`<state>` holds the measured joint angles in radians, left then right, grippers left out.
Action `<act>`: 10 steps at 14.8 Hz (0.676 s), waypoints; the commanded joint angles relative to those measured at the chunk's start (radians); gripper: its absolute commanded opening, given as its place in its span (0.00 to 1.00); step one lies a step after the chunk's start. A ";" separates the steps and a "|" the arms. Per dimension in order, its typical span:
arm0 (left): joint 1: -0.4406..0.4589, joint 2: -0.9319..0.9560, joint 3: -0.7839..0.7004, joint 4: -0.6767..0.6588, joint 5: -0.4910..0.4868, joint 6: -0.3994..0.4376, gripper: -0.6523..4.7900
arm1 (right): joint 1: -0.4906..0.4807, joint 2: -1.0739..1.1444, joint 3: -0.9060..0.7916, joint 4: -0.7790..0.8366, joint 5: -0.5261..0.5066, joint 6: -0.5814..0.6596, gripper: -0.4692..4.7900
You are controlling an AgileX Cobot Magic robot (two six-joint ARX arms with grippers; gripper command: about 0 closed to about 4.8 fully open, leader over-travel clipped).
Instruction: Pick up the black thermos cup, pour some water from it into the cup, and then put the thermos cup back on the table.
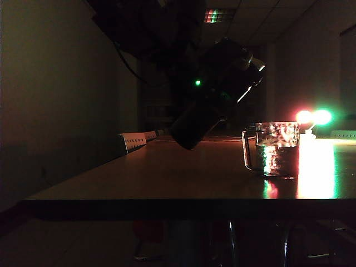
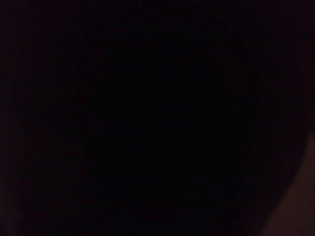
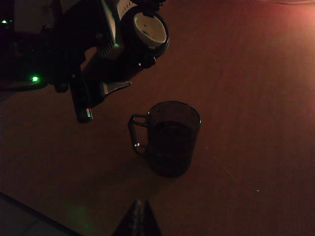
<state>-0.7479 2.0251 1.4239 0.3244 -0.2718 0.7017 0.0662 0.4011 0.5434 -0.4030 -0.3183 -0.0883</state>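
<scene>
The room was really dark, so only part of it could be made out. The thermos [image 1: 194,127] was up in the air, tilted hard, its base pointing down and left and its cap end up and to the right, above and left of the cup [image 1: 278,149]. The left gripper [image 1: 222,83] was wrapped around its upper body, fingers clamped on it. In the right wrist view the pale lid tip [image 3: 149,28] faced the camera, with the left gripper [image 3: 106,54] holding the thermos [image 3: 140,37] from the side. The left wrist view was just black, nothing to read there.

The cup [image 3: 171,137] stood upright on the table [image 1: 167,172], right of centre, handle pointing left. It looked like it had liquid in it, roughly up to the middle, though the glints made that hard to be sure of. No stream between thermos and cup was visible.

The right gripper [image 3: 138,221] hung near the front of the table, clear of the cup; only a dark tip showed, its fingers shut together on nothing.
</scene>
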 commanded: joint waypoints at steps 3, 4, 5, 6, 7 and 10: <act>-0.002 -0.008 0.010 0.058 0.041 -0.005 0.67 | 0.000 0.000 0.005 0.011 -0.006 -0.002 0.08; -0.003 -0.008 0.010 0.058 0.040 0.010 0.67 | 0.000 0.000 0.005 0.011 -0.006 -0.002 0.08; -0.004 -0.008 0.010 0.058 0.040 0.032 0.67 | 0.000 0.000 0.005 0.011 -0.006 -0.002 0.08; -0.004 -0.008 0.010 0.053 0.036 0.104 0.67 | 0.000 0.000 0.005 0.011 -0.006 -0.002 0.08; -0.004 -0.008 0.010 0.051 0.023 0.179 0.67 | 0.000 0.000 0.005 0.011 -0.006 -0.002 0.08; -0.004 -0.008 0.010 0.050 0.021 0.290 0.67 | -0.001 0.000 0.005 0.011 -0.006 -0.002 0.08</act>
<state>-0.7486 2.0251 1.4235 0.3244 -0.2470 0.9489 0.0662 0.4011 0.5434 -0.4030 -0.3180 -0.0883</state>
